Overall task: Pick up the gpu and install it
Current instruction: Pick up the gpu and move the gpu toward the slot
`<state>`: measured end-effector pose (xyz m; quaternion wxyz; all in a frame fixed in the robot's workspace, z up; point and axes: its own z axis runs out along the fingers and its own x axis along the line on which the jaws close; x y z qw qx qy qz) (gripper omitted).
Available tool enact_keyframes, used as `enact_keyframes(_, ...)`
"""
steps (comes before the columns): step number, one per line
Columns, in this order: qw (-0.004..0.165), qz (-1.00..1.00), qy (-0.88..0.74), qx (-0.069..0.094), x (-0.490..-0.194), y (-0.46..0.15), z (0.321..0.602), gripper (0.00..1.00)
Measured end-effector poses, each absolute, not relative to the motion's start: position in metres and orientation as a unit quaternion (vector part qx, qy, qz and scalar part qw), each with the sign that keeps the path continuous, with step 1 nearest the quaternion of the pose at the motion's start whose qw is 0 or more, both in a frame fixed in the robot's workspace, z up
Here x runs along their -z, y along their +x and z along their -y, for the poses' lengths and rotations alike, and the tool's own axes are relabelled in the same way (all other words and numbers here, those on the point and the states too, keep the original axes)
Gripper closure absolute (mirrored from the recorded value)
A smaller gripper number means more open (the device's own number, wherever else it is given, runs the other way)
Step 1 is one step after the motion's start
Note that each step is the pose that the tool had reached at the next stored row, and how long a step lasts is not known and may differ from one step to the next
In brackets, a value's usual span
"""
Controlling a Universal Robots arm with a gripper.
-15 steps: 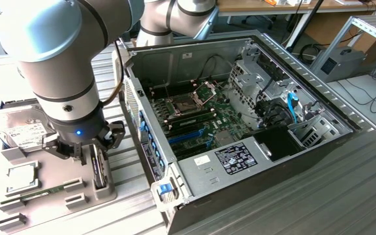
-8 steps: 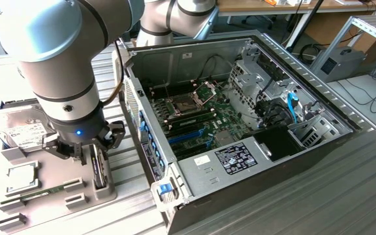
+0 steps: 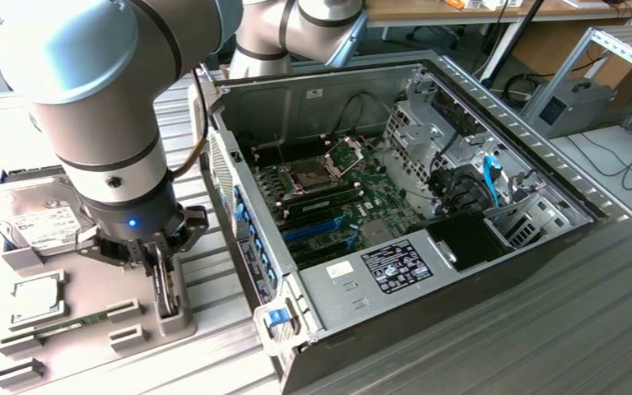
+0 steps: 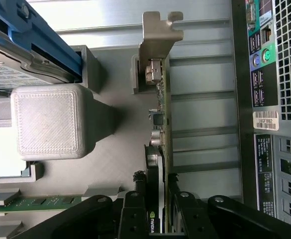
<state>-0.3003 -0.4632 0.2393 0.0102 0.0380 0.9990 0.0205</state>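
Note:
The gpu (image 3: 167, 290) stands on its edge in a slot of the grey holder tray (image 3: 201, 333), at the exterior view's left of the open computer case (image 3: 344, 284). My gripper (image 3: 158, 257) comes straight down onto its upper edge. In the wrist view the gpu (image 4: 163, 124) runs away from me as a thin card with its silver bracket (image 4: 157, 45) at the far end. My gripper (image 4: 157, 211) has one black finger (image 4: 134, 214) on each side of the card, pressed against it. The card still rests in its slot.
On the same tray lie a silver hard drive (image 3: 33, 218), a square processor (image 3: 36, 295) and a green memory stick (image 3: 69, 323). The case lies open with the motherboard (image 3: 322, 202) facing up. A grey printed block (image 4: 50, 122) stands beside the card.

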Motion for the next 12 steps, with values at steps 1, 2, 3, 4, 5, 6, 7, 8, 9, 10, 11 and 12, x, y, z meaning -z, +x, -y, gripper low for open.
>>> enact_keyframes(1, 0.010, -0.999, 0.038, -0.021, -0.239, -0.300, 0.463, 0.73)
enact_keyframes(2, 0.010, -1.000, 0.020, -0.021, -0.239, -0.300, 0.463, 0.73)
enact_keyframes(3, 0.010, -1.000, 0.020, -0.021, -0.239, -0.300, 0.463, 0.73)
enact_keyframes(4, 0.010, -1.000, 0.020, -0.021, -0.240, -0.300, 0.463, 0.73)
enact_keyframes(5, 0.010, -1.000, 0.020, -0.021, -0.248, -0.300, 0.463, 0.73)
enact_keyframes(6, 0.010, -1.000, 0.020, -0.021, -0.256, -0.300, 0.463, 0.73)
enact_keyframes(7, 0.010, -1.000, 0.020, -0.021, -0.266, -0.300, 0.463, 0.73)
enact_keyframes(8, 0.010, -1.000, 0.020, -0.021, -0.276, -0.300, 0.463, 0.73)
enact_keyframes(9, 0.010, -1.000, 0.020, -0.021, -0.288, -0.300, 0.463, 0.73)
enact_keyframes(10, 0.010, -1.000, 0.020, -0.021, -0.301, -0.300, 0.463, 0.73)
enact_keyframes(11, 0.010, -1.000, 0.020, -0.021, -0.303, -0.300, 0.463, 0.73)
enact_keyframes(12, 0.010, -1.000, 0.020, -0.021, -0.306, -0.300, 0.463, 0.73)
